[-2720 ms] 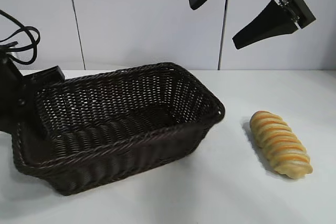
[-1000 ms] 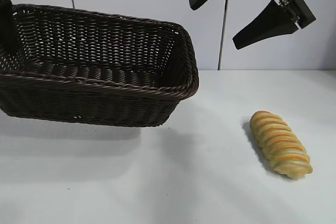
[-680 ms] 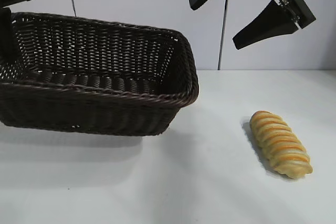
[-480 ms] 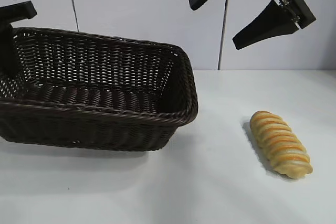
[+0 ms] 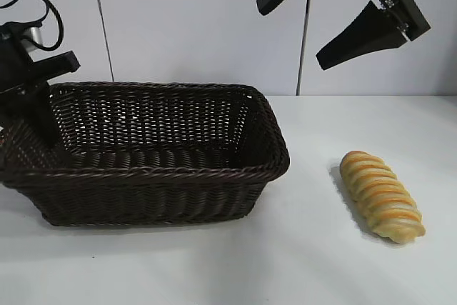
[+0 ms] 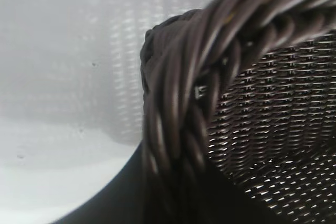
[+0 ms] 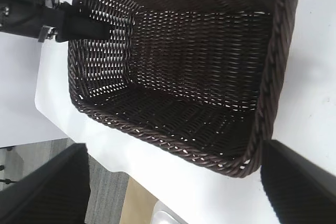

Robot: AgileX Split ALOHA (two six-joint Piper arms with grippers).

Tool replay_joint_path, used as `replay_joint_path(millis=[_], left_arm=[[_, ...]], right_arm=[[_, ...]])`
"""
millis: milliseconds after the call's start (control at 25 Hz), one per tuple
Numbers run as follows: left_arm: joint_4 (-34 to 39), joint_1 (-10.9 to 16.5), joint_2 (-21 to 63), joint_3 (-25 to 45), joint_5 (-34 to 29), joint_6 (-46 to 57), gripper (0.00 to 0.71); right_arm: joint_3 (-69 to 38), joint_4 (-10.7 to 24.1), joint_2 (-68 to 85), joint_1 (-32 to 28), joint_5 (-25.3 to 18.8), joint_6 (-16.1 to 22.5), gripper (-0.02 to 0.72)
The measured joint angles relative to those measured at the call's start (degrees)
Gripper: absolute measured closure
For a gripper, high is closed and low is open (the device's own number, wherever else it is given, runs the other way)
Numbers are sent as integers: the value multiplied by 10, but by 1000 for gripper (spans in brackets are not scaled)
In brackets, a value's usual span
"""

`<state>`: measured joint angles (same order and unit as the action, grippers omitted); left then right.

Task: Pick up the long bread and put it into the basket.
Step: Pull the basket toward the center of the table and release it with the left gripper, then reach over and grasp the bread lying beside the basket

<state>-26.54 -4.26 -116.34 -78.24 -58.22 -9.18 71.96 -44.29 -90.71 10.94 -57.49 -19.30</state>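
Note:
The long bread (image 5: 380, 196), a golden twisted loaf, lies on the white table at the right. It is out of both wrist views. The dark brown wicker basket (image 5: 157, 198) is held just above the table at the left, a short gap from the bread. My left gripper (image 5: 37, 113) is shut on the braided rim (image 6: 178, 93) at the basket's left end. The rim also shows in the right wrist view (image 7: 268, 77). My right gripper (image 5: 290, 32) hangs open and empty high above the table, over the gap between basket and bread, and also shows in its own view (image 7: 173, 192).
The white table (image 5: 285, 262) runs under both things, with a white panelled wall behind. In the right wrist view the table's edge and the floor (image 7: 110, 187) lie just past the basket.
The basket, held up in the air by my left gripper a second ago, has come down to just above the table and shifted right. The bread and the right arm have not moved.

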Motion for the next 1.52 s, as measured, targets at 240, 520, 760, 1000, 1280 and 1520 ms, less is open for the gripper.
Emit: replay_joint_path(millis=[240, 520, 760, 1000, 1280, 1520], left_arm=[[-3, 0, 0, 0, -1, 0, 571], [-6, -1, -2, 0, -7, 0, 135], [3, -1, -1, 0, -16, 8, 95], [19, -1, 37, -9, -30, 24, 95], [71, -1, 109, -46, -82, 62, 95], [116, -1, 188, -63, -97, 95, 95]], right_arm=[[0, 0, 0, 0, 0, 0, 93], [0, 0, 0, 0, 0, 0, 93], [0, 0, 0, 0, 0, 0, 93], [0, 0, 0, 0, 0, 0, 93], [0, 0, 0, 0, 1, 0, 93], [0, 0, 0, 0, 1, 0, 93]])
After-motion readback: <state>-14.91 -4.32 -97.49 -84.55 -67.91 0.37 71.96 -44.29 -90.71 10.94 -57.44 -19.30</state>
